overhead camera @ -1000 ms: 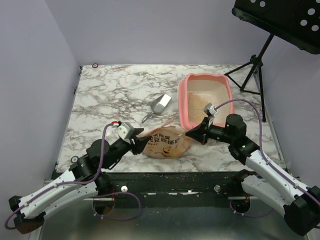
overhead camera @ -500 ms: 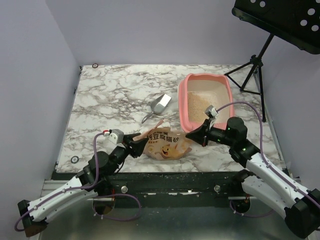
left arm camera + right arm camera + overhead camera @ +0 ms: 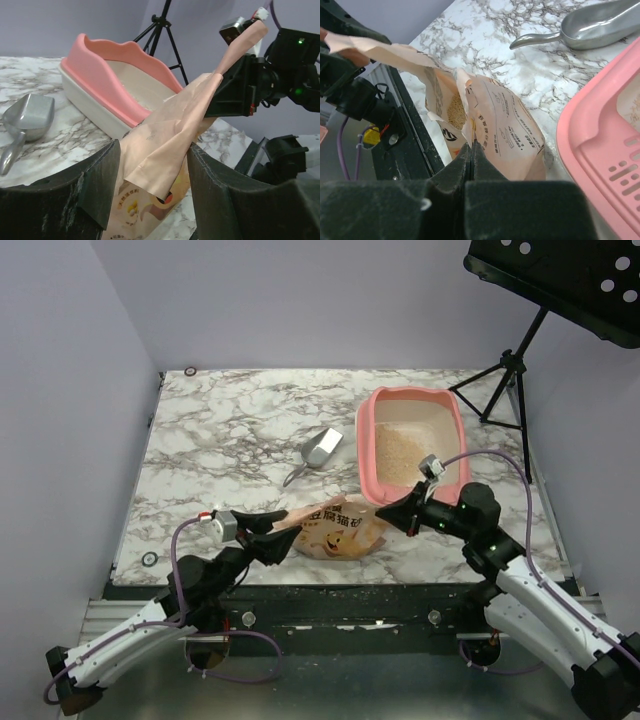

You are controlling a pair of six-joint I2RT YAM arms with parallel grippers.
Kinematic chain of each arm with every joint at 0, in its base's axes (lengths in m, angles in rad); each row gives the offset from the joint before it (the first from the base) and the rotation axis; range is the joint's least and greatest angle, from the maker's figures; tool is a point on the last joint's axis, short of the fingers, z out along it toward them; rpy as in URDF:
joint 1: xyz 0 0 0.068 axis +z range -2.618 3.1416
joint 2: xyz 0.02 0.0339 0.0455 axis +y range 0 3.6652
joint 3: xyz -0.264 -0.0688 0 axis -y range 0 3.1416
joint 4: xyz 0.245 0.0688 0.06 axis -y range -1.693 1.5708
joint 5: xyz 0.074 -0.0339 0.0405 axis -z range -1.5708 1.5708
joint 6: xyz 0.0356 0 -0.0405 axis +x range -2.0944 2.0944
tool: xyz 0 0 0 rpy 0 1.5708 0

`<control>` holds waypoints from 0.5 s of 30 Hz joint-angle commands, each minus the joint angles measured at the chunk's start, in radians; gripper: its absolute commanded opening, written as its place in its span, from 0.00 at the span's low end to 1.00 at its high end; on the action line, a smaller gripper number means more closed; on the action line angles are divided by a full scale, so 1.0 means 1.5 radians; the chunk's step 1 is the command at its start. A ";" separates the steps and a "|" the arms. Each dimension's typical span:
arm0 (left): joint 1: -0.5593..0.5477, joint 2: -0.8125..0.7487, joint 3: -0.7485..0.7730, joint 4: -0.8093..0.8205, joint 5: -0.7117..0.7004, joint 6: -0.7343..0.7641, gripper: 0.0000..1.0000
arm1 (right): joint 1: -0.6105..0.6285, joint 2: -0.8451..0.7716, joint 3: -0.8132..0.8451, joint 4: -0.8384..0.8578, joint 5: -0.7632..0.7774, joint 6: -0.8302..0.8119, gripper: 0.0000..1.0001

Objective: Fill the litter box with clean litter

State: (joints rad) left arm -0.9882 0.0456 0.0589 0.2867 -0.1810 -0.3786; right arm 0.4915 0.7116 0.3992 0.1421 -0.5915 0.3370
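Note:
The pink litter box (image 3: 364, 455) stands at the back right with beige litter (image 3: 398, 455) in it; its rim also shows in the left wrist view (image 3: 107, 75) and the right wrist view (image 3: 590, 135). The orange printed bag (image 3: 338, 530) lies near the front edge. My left gripper (image 3: 283, 536) is at the bag's left flap (image 3: 165, 145), its fingers part way apart around the bunched paper. My right gripper (image 3: 386, 508) is shut on the bag's other mouth edge (image 3: 510, 130) and holds it up. Litter (image 3: 456, 111) shows inside the spread bag mouth.
A grey metal scoop (image 3: 320, 449) lies left of the box, empty. A black tripod (image 3: 505, 375) stands behind the box off the table's right edge. Small black rings lie at the far left corner (image 3: 190, 371) and near left (image 3: 149, 559). The table's front edge is just below the bag.
My left arm has drawn back toward the near edge while its gripper stays at the bag. My right gripper stayed almost in place. The bag slid a little right.

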 commanded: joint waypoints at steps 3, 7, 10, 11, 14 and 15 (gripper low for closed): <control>0.002 0.000 -0.020 -0.023 0.091 0.000 0.69 | -0.001 -0.052 0.010 -0.066 0.096 0.055 0.00; 0.002 0.049 -0.017 -0.004 0.086 0.027 0.71 | -0.002 -0.091 0.002 -0.091 0.105 0.080 0.00; 0.002 0.080 -0.013 0.010 0.063 0.054 0.73 | -0.001 -0.121 0.000 -0.141 0.113 0.091 0.00; 0.002 0.085 -0.012 0.017 0.054 0.063 0.73 | -0.001 -0.139 -0.001 -0.155 0.123 0.093 0.00; 0.002 0.085 0.002 0.018 0.026 0.090 0.80 | -0.001 -0.178 -0.004 -0.190 0.156 0.093 0.00; 0.002 0.086 0.010 0.014 0.018 0.099 0.80 | -0.001 -0.186 -0.004 -0.194 0.158 0.091 0.00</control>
State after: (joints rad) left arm -0.9882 0.1677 0.0589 0.3107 -0.0933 -0.3065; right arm 0.4915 0.5011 0.3954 -0.0921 -0.4335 0.4473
